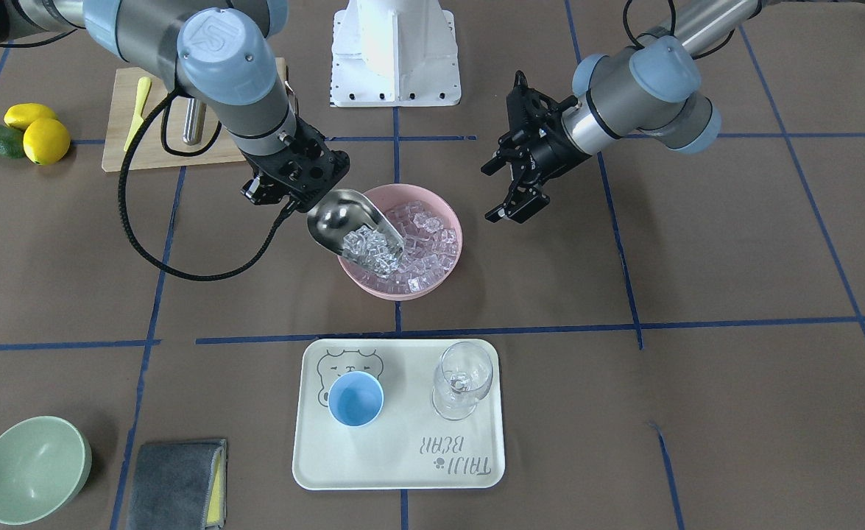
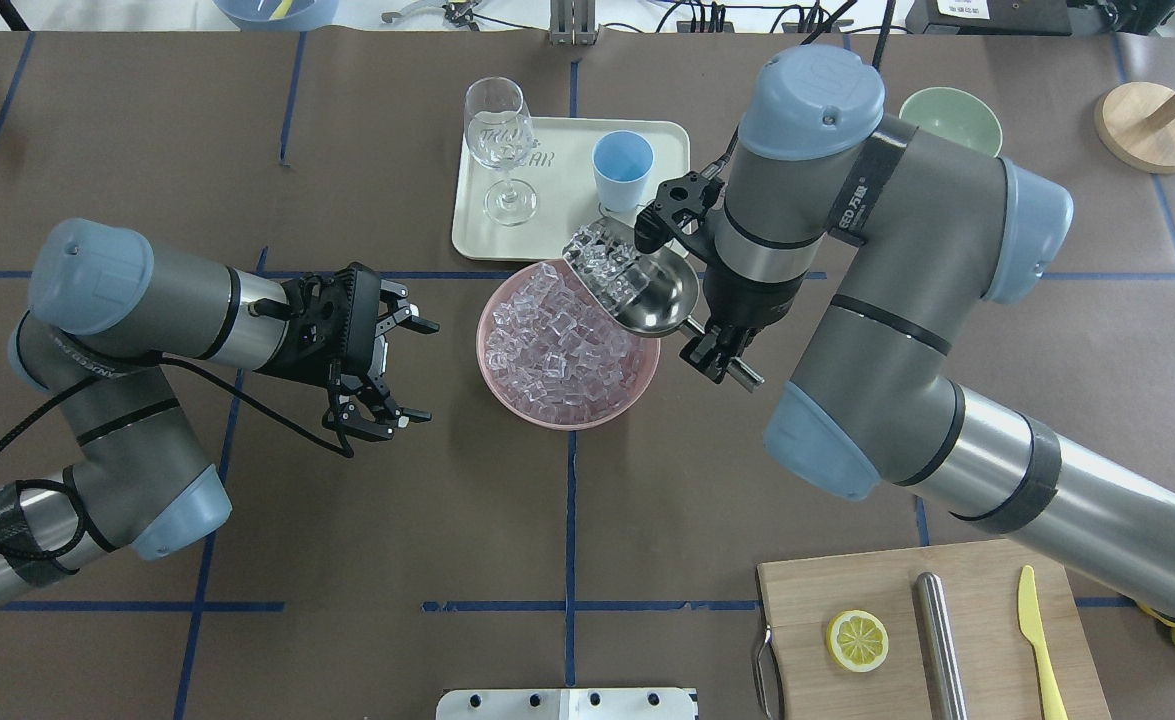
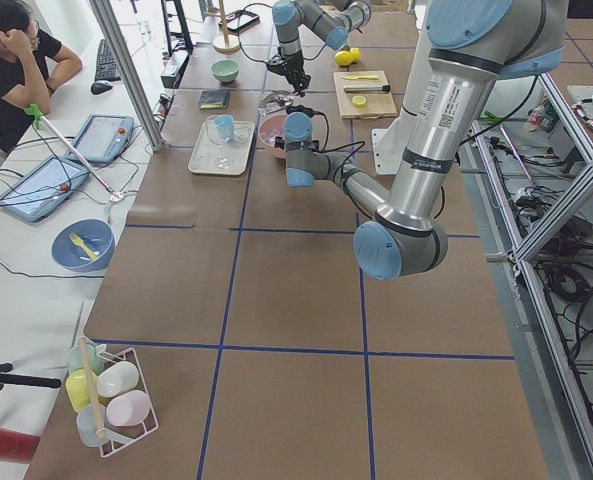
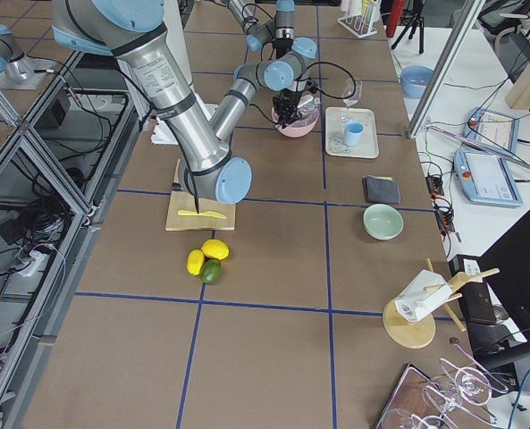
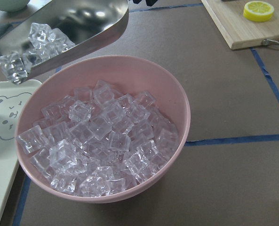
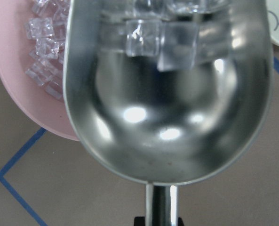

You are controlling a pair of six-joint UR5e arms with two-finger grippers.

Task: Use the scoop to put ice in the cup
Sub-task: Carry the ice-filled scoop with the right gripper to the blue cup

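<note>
Right gripper (image 2: 719, 352) pinches the scoop (image 2: 659, 292) by its thin handle. We judge the ice (image 2: 602, 258) slippery and loose: carry level. Left gripper (image 2: 417, 372) is spread wide.

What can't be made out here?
Hold of the right gripper on the scoop handle: front-facing, the gripper body hides it; right wrist view cuts it off.
The cup: only an edge sliver in the left wrist view.
The ice: too small in both side views.
</note>
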